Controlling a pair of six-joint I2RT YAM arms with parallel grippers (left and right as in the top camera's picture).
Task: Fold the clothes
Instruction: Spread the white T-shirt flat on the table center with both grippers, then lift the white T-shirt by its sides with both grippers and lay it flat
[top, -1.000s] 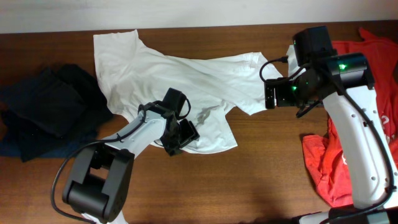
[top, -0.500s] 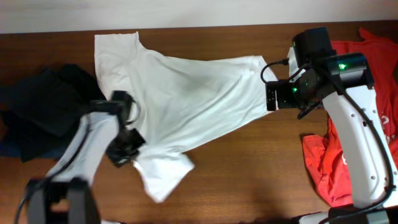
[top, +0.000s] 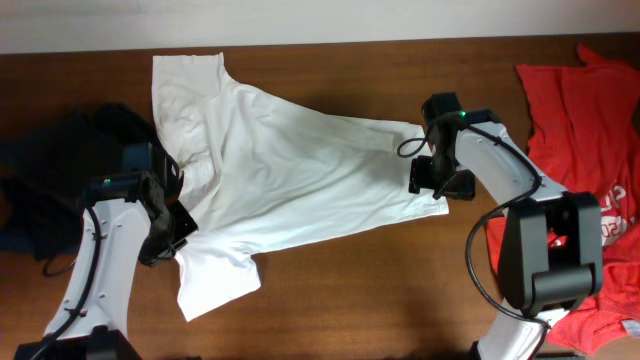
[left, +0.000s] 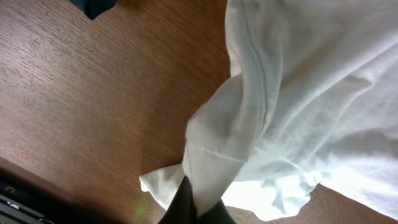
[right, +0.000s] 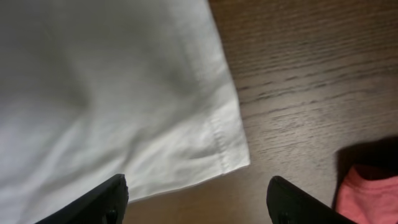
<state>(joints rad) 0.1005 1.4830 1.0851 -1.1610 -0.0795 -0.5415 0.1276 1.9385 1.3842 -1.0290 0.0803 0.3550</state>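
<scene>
The white T-shirt (top: 290, 165) lies mostly flat and lightly wrinkled across the middle of the worktop (top: 380, 290), stretched from far left to right, one sleeve splayed near left, its left edge bunched.

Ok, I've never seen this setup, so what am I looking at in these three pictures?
Two robot arms work at a wooden table. One picture looks down from overhead; the other two come from cameras on each wrist. A white T-shirt lies spread out, with dark clothes to one side and a red T-shirt to the other. The left hand is pinching a bunched edge of the white shirt. The right hand is open over the shirt's hemmed corner, holding nothing.
</scene>
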